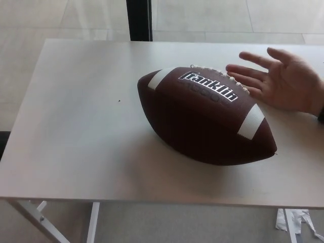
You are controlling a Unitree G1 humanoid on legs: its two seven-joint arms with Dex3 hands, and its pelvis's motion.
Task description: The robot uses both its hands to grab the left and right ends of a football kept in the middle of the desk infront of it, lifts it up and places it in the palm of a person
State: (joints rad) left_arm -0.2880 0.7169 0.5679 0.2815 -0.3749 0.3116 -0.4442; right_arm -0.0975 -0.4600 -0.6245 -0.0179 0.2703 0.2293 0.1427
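1. A brown football [205, 119] lies on its side on the white desk [76, 126], its long axis running diagonally from back left to front right.
2. It bears a white stripe near each end, white laces along the top, and white "Franklin" lettering.
3. A person's hand [281, 81], palm up, rests just beside its far right side.

Person's hand: appearance

We see only a person's hand [285, 80] beside the football [205, 117]: bare, five fingers, no rings visible, with a dark sleeve edge [321, 109] at the wrist.
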